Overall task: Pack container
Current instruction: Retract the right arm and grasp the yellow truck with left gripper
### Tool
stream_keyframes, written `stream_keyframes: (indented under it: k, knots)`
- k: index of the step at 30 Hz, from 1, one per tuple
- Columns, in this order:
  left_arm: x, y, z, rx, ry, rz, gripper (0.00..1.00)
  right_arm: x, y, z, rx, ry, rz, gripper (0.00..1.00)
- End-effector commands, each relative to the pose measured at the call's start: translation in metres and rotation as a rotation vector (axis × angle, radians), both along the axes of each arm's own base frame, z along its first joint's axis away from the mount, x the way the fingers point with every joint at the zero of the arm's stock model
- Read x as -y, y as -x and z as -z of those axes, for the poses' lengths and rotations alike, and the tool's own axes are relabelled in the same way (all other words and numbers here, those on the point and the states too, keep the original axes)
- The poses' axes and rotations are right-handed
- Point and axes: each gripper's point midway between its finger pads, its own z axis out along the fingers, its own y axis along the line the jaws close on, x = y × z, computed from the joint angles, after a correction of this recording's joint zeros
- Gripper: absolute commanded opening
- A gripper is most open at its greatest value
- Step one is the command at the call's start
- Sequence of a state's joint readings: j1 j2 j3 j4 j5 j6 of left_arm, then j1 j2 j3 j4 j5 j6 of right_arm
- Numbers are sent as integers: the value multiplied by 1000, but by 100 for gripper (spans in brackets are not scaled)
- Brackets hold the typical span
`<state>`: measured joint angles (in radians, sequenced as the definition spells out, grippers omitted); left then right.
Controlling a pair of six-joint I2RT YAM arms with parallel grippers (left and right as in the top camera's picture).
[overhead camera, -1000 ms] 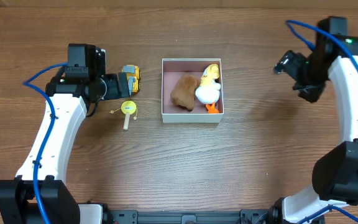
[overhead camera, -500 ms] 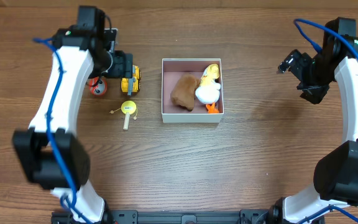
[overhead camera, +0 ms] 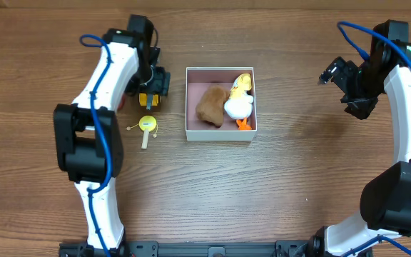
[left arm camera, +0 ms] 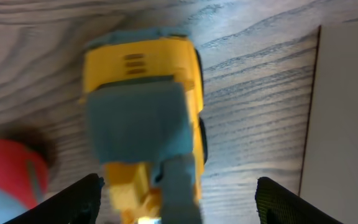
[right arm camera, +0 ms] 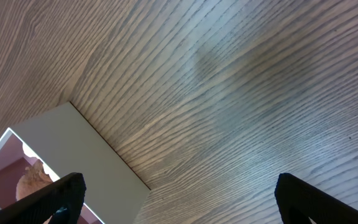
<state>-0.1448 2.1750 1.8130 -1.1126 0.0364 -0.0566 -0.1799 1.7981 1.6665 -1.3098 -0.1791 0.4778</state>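
The container (overhead camera: 220,134), a square white-walled box with a pink inside, sits mid-table and holds a brown plush (overhead camera: 210,106) and a white duck plush (overhead camera: 238,101). A yellow toy truck (overhead camera: 149,98) with a grey-blue top lies just left of it. My left gripper (overhead camera: 155,83) is open right above the truck. In the left wrist view the truck (left arm camera: 143,99) lies between the spread fingers (left arm camera: 179,208), with the container wall (left arm camera: 347,118) at right. My right gripper (overhead camera: 332,74) is open and empty, far right of the container; its wrist view (right arm camera: 188,202) shows the container's corner (right arm camera: 73,152).
A yellow rattle-like toy (overhead camera: 147,126) lies on the table in front of the truck. A red round toy (left arm camera: 8,180) sits beside the truck, mostly hidden under my left arm in the overhead view. Bare wood surrounds the container.
My left arm has swung toward the container and its gripper now sits over the yellow truck, covering the red toy. The right arm has barely moved.
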Motion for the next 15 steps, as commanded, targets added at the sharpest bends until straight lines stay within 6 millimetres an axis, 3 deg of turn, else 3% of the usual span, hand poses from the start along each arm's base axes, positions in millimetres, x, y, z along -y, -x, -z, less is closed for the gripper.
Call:
stream_keyframes:
  k: [1,11,15]
  knots:
    - [-6,-9,12,1,-42,-66,79,0,-3,-9,31,-1,5,100]
    - [-14,-11,39,-28,-94,-128,74,0,-3,-9,31,-1,5,100]
    - [-14,-14,38,-15,-91,-129,56,0,-3,-9,31,-1,5,100]
